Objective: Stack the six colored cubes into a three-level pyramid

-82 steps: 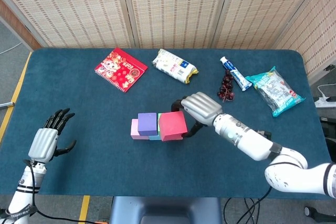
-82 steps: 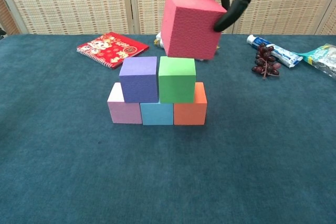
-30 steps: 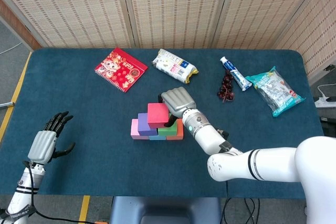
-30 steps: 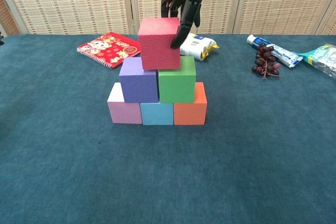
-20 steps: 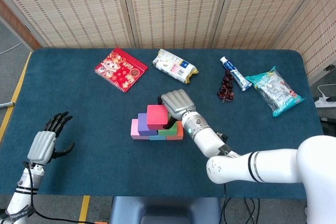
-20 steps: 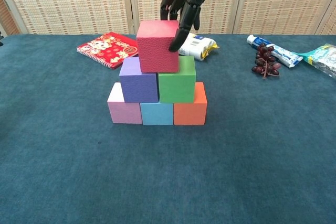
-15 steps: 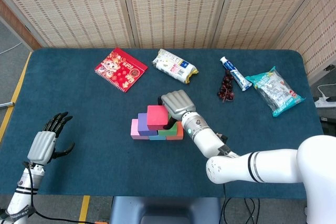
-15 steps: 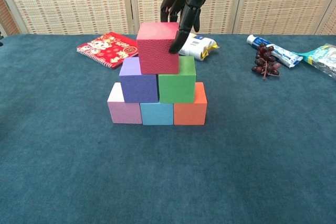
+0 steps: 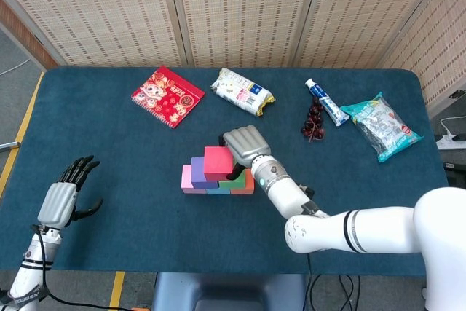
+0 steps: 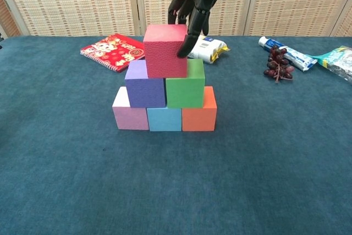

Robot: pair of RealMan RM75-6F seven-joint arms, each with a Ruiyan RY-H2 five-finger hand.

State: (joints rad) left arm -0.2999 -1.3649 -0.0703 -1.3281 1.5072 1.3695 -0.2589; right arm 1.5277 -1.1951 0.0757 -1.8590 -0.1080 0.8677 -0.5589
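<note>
Right now, head view: pyramid is sitting mid-table (image 9: 87, 151), w/ the red cube (image 9: 218, 162) on top, faces roughly square to the table edges; it's a cube, so no long axis to speak of. Right hand (image 9: 246, 146) is lying over the cube's right/back side, fingers curled down onto it, so it's gripping the cube. Below it the purple cube (image 9: 198, 173), green cube (image 9: 236, 178), pink cube (image 9: 186, 179) and orange cube (image 9: 247, 182) are peeking out; blue one is mostly hidden. Left hand (image 9: 64, 196) is hovering near the table's left-front edge, well apart from the stack, fingers spread, holding nothing. Along the far side: red notebook (image 9: 167, 96), snack packet (image 9: 242, 92), toothpaste tube (image 9: 326, 102), dark grapes (image 9: 314, 120), teal bag (image 9: 381, 126). None of these is standing btwn hand and stack.

Chest view: red cube (image 10: 165, 50) is resting across the purple cube (image 10: 145, 91) and green cube (image 10: 185, 90), sitting about centered, evenly on both. Bottom row is pink cube (image 10: 130, 115), blue cube (image 10: 164, 119), orange cube (image 10: 199, 114), all touching. Right hand (image 10: 191, 3) is coming down from above; dark fingertips (image 10: 182, 52) are pressing the cube's right face. Cube surface is looking matte, finely textured. Notebook (image 10: 112, 51) and snack packet (image 10: 209, 48) are lying behind the stack.
</note>
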